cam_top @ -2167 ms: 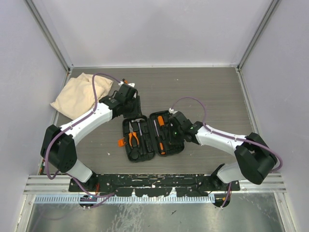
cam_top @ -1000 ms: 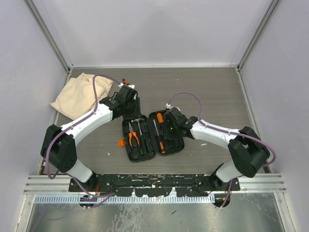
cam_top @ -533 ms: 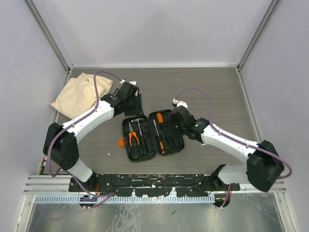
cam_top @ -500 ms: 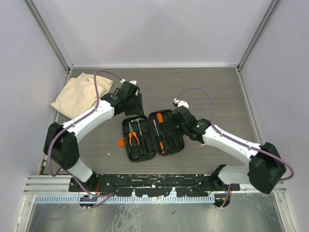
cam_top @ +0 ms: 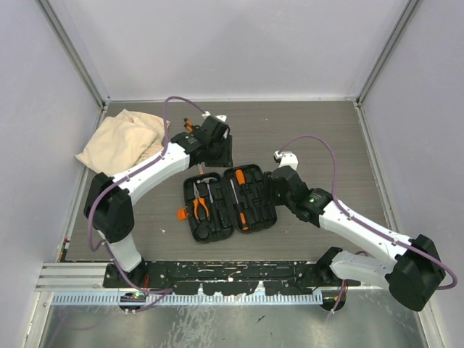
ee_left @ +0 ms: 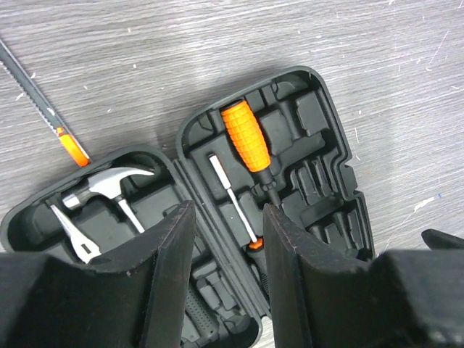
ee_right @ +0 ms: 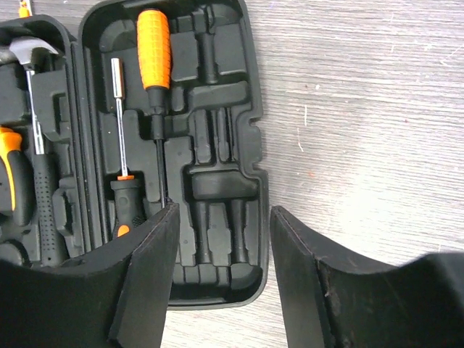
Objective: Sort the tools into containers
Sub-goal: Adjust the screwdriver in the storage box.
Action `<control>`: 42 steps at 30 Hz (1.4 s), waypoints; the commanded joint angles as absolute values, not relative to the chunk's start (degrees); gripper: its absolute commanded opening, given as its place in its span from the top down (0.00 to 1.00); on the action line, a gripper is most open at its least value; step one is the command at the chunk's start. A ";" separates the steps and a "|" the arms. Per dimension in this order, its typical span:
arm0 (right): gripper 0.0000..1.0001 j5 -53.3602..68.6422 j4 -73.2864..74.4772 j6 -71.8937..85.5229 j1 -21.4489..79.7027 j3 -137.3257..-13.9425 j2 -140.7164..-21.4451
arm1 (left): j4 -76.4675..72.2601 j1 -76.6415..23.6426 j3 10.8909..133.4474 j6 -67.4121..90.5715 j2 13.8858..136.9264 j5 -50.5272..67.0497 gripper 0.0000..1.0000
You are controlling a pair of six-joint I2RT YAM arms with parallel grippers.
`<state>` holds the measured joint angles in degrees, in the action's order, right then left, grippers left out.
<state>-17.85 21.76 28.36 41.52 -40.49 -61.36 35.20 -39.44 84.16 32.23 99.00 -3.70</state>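
A black moulded case [cam_top: 262, 206] is laid open flat on the tabletop [cam_top: 326, 138], pretty much between the two arms. In its left half a small hammer [ee_left: 109, 185] is seated at the far end, with orange-handled pliers [cam_top: 199, 206] tucked in nearer the arm bases. In the right half a fat orange-handled screwdriver [ee_right: 154, 40] is slotted in, and a thin screwdriver [ee_right: 119, 116] with a black-and-orange handle is parked right beside it; the other slots in that half are seen bare. A thin toothed blade [ee_left: 32, 80] with an orange bit at one end is left out on the tabletop, just beyond the case's far left corner. The left claw [ee_left: 223, 268] is held above the far end of the case, partly spread, with nothing gripped. The right claw [ee_right: 221, 268] is hung over the case's right half, spread a bit wider, also with nothing in it. A beige cloth [cam_top: 119, 141] is bunched up at the far left.
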 commanded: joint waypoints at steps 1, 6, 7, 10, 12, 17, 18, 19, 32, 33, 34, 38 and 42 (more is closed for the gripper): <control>0.41 -18.24 21.23 28.52 40.64 -39.46 -59.52 | 35.67 -41.08 88.78 31.66 101.21 -5.02 0.58; 0.34 -12.99 17.02 29.25 40.05 -36.25 -57.47 | 35.49 -42.70 90.66 32.53 104.77 -5.11 0.59; 0.35 -10.91 16.63 29.33 39.89 -36.02 -57.43 | 35.45 -42.89 91.03 32.81 105.45 -5.12 0.59; 0.36 -6.97 15.37 29.24 39.02 -35.73 -58.21 | 35.42 -43.25 92.24 33.19 107.40 -5.02 0.60; 0.36 -4.37 14.04 29.53 38.32 -35.17 -58.69 | 35.56 -43.39 93.02 33.37 108.54 -4.76 0.61; 0.49 1.77 10.03 29.96 36.29 -33.59 -59.61 | 35.64 -43.46 94.12 33.87 110.34 -4.58 0.61; 0.50 2.86 9.72 29.65 36.07 -33.59 -59.91 | 35.60 -43.46 94.20 33.96 110.57 -4.51 0.62; 0.50 3.49 9.57 29.18 35.96 -33.64 -60.15 | 35.55 -43.40 94.15 34.07 110.80 -4.50 0.62; 0.77 6.22 7.64 30.44 35.67 -35.88 -66.95 | 35.73 -43.50 95.49 34.62 114.58 -5.24 0.63; 0.78 5.97 7.71 30.72 35.68 -36.10 -67.72 | 35.81 -43.44 95.78 34.67 115.00 -5.33 0.64; 0.79 5.92 7.73 31.05 35.68 -36.38 -68.59 | 36.11 -43.44 96.28 34.71 115.43 -5.48 0.64; 0.80 6.76 7.31 31.20 35.75 -37.51 -71.61 | 36.60 -43.46 97.25 34.78 116.48 -5.80 0.65; 0.81 8.31 6.54 30.88 35.83 -38.13 -73.15 | 36.75 -43.42 97.63 34.73 117.18 -6.13 0.65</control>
<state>6.52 10.13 30.46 35.88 -35.11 -72.73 36.75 -43.38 94.94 34.06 116.95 -4.78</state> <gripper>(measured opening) 0.201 0.354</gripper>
